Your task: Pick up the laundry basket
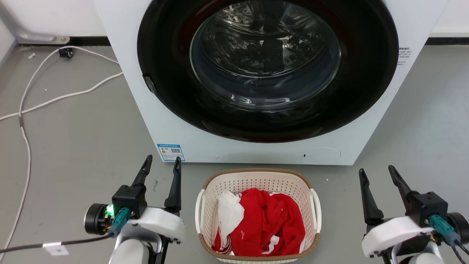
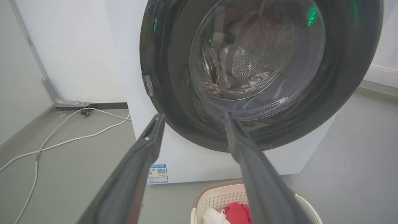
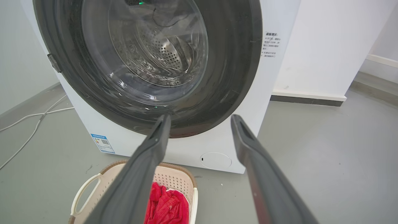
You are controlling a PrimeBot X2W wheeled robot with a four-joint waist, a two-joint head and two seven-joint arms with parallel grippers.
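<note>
Grey floor [image 1: 73,121], white wall behind. A white washer [image 1: 220,146] stands on the floor with its round door [image 1: 265,55] shut; through the glass the perforated drum shows. The left wrist view shows a reddish patch behind the glass, possibly a reflection. A blue label [image 1: 170,152] sits at the washer's lower left front corner. A white cable [image 1: 27,146] trails over the floor toward its left edge.

Basket [image 1: 256,181]: on the floor just before the washer's bottom edge, apart from it, upright, brown rim up. Inside lie a red cloth [image 1: 271,220] and, on its left, a white cloth [image 1: 229,212]. One white handle [image 1: 199,211] is on the left side, the other [image 1: 317,209] on the right.

Left gripper [image 1: 163,158]: beside the basket on its left, not touching it, fingers spread apart with nothing between them, tips pointing toward the washer.

Right gripper [image 1: 376,168]: beside the basket on its right, farther off, fingers likewise apart and holding nothing.

The basket sits between the two grippers.
</note>
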